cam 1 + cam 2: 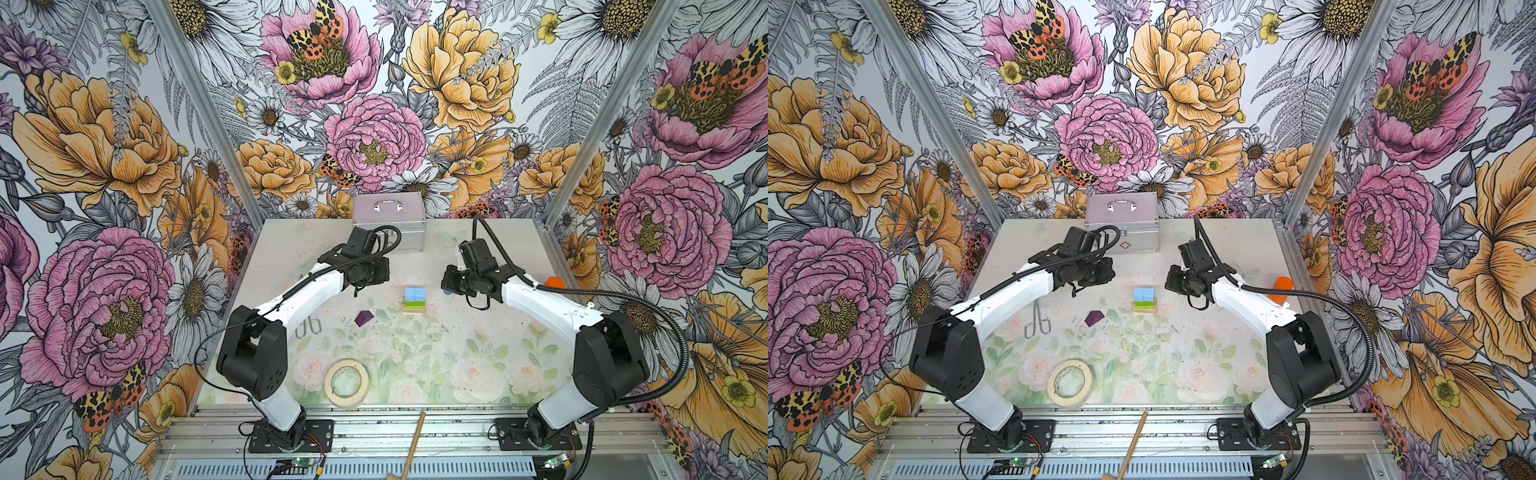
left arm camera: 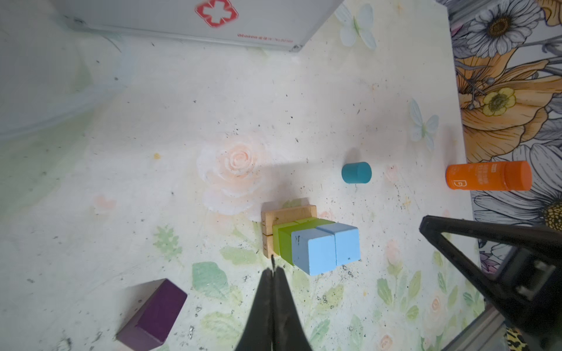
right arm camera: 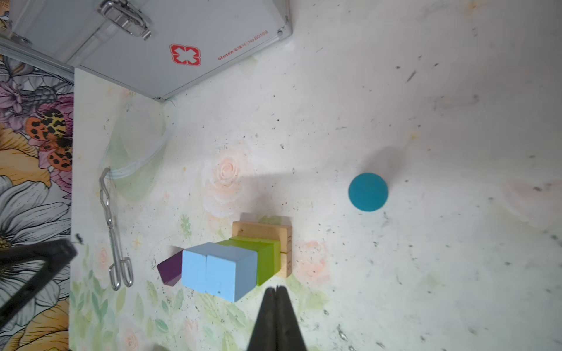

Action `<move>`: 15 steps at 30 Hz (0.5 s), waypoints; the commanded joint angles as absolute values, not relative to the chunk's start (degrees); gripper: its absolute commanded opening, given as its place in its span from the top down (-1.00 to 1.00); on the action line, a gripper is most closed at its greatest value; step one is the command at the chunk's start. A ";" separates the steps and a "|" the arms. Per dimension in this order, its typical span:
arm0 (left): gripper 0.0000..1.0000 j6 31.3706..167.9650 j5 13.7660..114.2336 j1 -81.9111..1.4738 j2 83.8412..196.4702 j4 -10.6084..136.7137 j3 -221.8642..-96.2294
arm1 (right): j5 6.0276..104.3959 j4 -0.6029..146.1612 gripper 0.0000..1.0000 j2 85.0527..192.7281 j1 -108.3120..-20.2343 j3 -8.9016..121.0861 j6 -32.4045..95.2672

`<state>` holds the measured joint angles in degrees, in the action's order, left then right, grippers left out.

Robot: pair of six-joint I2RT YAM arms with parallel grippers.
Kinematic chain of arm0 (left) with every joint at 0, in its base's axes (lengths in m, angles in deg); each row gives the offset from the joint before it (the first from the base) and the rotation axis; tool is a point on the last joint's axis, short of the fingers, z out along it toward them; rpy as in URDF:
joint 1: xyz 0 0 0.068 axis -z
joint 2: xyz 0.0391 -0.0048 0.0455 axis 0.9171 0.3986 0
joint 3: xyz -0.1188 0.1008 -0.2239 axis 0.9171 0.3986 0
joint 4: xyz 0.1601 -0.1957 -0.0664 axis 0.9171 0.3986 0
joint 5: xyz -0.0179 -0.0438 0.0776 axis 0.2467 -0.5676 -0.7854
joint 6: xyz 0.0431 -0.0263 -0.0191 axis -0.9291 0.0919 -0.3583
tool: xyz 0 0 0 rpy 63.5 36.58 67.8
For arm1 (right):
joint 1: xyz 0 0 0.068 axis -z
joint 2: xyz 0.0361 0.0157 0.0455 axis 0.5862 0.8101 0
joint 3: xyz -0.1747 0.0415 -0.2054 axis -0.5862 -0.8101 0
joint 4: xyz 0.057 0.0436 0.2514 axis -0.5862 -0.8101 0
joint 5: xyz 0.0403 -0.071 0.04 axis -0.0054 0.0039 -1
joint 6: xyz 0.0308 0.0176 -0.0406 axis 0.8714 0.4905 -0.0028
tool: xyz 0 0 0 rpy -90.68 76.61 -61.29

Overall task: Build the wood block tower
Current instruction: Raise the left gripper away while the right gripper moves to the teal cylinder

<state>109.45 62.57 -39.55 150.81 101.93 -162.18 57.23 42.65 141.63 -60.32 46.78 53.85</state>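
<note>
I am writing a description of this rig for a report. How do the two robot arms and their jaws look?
The left arm and the right arm both have glossy white link shells and matte black joint housings. A black ribbed cable conduit runs along each. The jaws are slim, black and tapered to a point.

My left arm [image 1: 299,291] and right arm [image 1: 540,299] reach forward and angle inward from their bases, wrists close together and facing each other. My left gripper [image 2: 273,270] points down, jaws pressed together. My right gripper [image 3: 276,290] likewise, jaws together.
</note>
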 commanded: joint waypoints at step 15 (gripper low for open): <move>0.98 106.35 54.63 -45.68 136.62 104.45 -150.57 | 69.50 25.92 -0.25 157.83 -59.47 63.95 41.52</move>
<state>107.90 56.28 -44.75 138.39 104.44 -151.73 67.13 28.64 155.07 -59.81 60.09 44.12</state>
